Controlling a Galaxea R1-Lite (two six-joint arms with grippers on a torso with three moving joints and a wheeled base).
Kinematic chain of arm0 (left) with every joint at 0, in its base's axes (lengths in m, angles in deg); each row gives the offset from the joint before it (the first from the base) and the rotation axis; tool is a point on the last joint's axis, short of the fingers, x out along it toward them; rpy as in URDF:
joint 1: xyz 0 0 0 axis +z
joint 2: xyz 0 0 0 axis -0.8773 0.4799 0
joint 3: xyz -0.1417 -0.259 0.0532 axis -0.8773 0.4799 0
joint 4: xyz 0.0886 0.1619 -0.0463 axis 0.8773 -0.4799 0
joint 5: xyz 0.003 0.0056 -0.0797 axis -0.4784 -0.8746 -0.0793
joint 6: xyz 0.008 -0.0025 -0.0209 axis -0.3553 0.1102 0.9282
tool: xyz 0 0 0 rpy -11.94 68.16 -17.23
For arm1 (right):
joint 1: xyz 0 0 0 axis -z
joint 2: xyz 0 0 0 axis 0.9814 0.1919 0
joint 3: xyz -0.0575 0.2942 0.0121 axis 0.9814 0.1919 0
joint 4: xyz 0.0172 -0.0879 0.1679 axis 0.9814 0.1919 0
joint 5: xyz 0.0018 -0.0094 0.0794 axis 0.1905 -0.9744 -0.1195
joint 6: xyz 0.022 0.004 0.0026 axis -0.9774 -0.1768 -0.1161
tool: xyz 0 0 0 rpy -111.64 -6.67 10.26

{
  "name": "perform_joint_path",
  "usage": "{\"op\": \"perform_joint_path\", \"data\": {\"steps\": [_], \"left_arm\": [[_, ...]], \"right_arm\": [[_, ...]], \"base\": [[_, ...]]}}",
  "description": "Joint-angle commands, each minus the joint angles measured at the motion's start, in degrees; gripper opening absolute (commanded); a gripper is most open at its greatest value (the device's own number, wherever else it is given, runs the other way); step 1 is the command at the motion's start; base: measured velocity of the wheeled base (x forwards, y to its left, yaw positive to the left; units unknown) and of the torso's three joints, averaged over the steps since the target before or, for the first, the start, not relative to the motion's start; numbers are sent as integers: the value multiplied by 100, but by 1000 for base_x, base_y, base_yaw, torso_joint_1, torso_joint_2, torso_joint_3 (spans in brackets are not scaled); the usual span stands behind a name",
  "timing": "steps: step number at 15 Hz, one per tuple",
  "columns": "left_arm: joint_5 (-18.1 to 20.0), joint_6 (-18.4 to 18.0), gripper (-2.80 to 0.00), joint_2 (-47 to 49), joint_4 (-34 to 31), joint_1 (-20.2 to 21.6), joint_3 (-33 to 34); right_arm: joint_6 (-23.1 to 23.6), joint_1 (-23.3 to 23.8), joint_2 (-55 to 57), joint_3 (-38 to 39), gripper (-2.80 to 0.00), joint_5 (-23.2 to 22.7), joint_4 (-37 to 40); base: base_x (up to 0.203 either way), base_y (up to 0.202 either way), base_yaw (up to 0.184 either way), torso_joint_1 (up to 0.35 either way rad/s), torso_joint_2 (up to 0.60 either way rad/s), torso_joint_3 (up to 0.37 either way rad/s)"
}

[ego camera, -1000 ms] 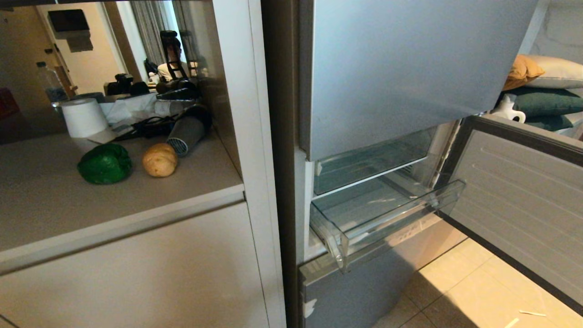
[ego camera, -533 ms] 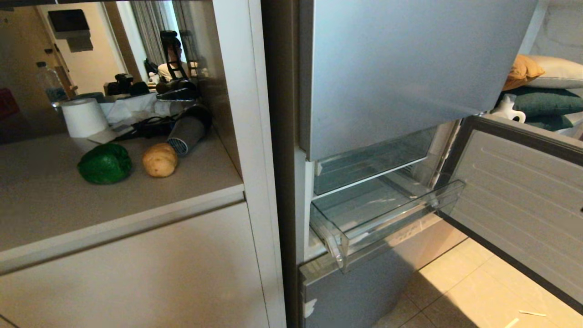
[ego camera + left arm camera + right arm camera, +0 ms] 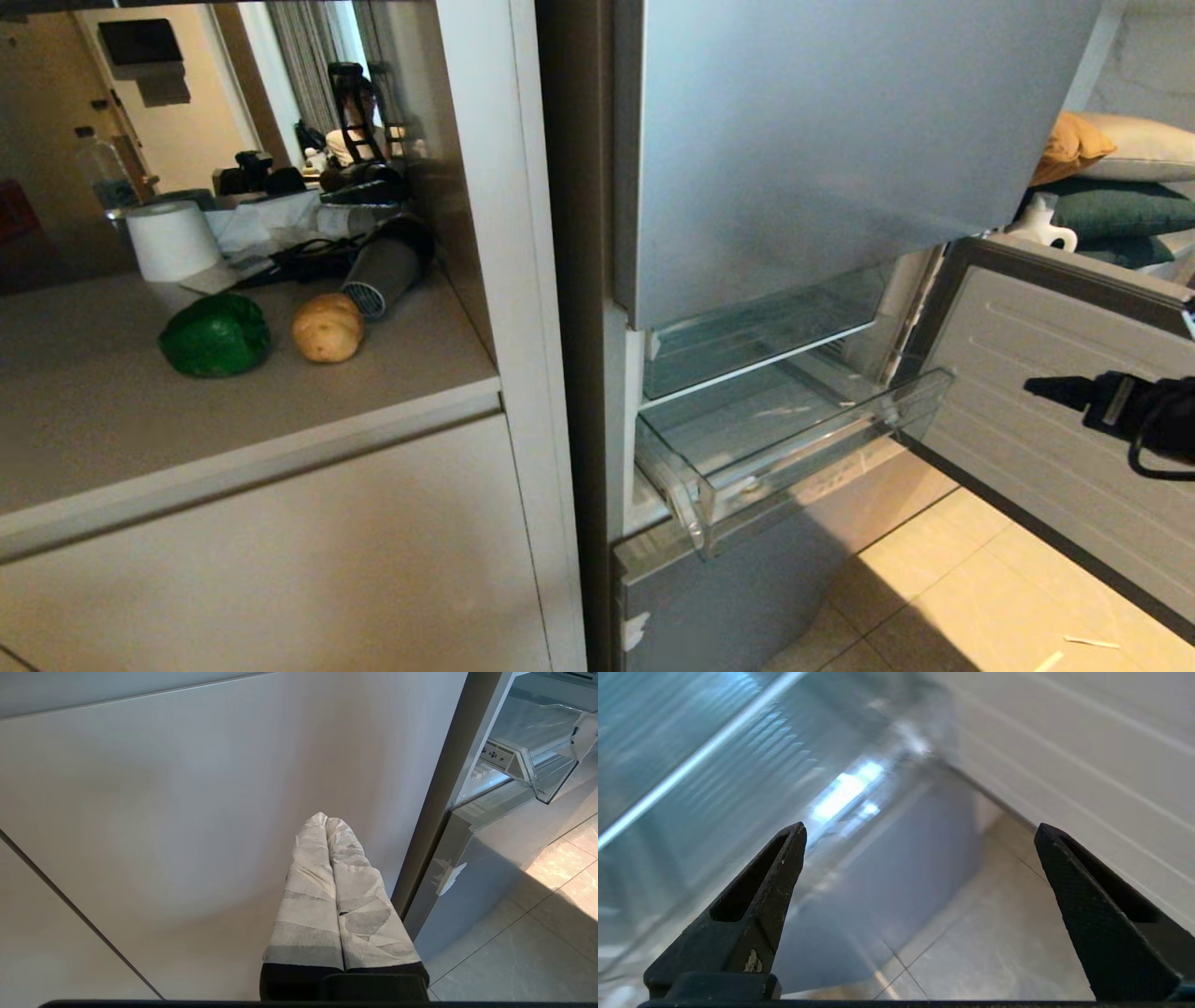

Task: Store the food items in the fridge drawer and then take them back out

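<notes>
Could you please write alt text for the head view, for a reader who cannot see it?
A transparent clear-plastic fridge drawer stands pulled out and empty below a silver-blue door, with the right gripper at the picture's right edge. On the beige counter to the left sit a glossy dark-green bell pepper and a round tan-brown potato.

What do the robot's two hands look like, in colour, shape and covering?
The left hand has two long fingers wrapped in white, patchy tape, tapering from a black base. The right hand has two bare black fingers, pointed and wedge-shaped, each with a hollow slot; the pads are finely textured. In the head view a thin black cable loops below its black body.
</notes>
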Motion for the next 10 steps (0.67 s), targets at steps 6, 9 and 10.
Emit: {"op": "perform_joint_path", "data": {"steps": [6,9,10], "left_arm": [[-1,0,-280,1,-2,1,0],[-1,0,-280,1,-2,1,0],[-1,0,-280,1,-2,1,0]], "right_arm": [[20,-1331,1610,-1524,0,577,83],[30,-1523,1943,-1770,0,570,119],[43,-1540,2022,-1858,0,545,111]], "base": [[0,0,0,0,0,0],[0,0,0,0,0,0],[0,0,0,0,0,0]]}}
